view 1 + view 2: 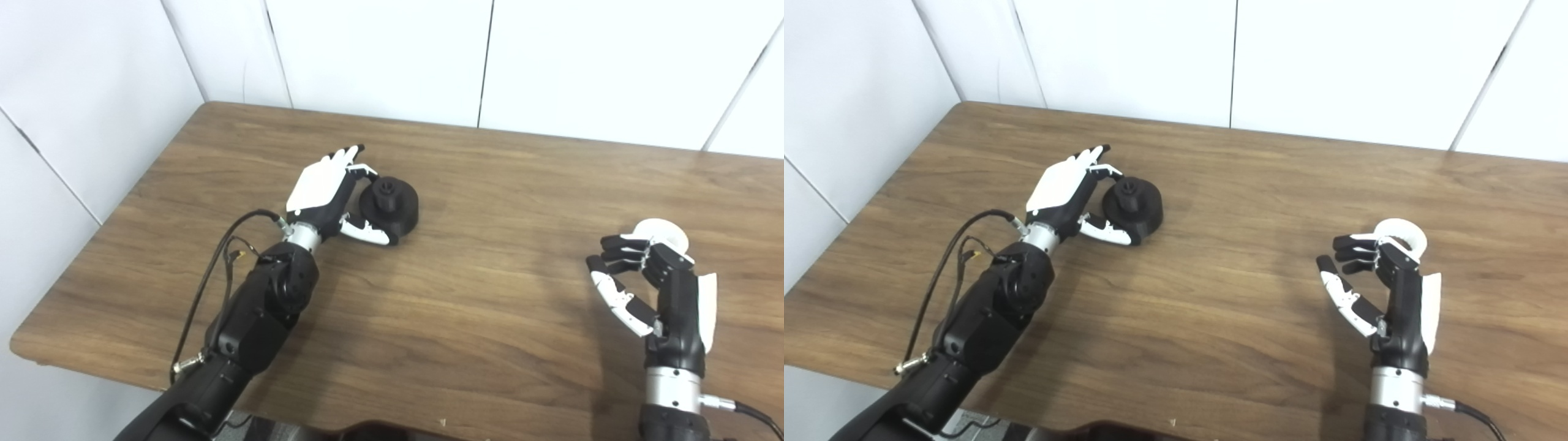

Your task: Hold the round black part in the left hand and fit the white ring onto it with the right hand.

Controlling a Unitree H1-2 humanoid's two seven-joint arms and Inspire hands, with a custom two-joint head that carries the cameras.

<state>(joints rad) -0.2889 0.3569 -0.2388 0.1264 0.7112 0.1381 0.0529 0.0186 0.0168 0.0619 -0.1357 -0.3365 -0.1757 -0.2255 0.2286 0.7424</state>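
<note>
The round black part [392, 208], a thick disc with a short hub on top, sits tilted on the wooden table [490, 306] left of centre. My left hand [327, 196] is closed around it, with fingers [362, 170] against its far side and the thumb pressed on its near rim. The white ring [1402, 236] lies on the table at the right. My right hand [1387, 294] stands upright just in front of it, palm facing left, fingers curled but apart from the thumb, holding nothing. The fingers hide the ring's near edge.
White wall panels stand behind the table's far edge. The table's left corner edge [37, 349] is near my left arm. A black cable [208, 282] loops beside the left forearm.
</note>
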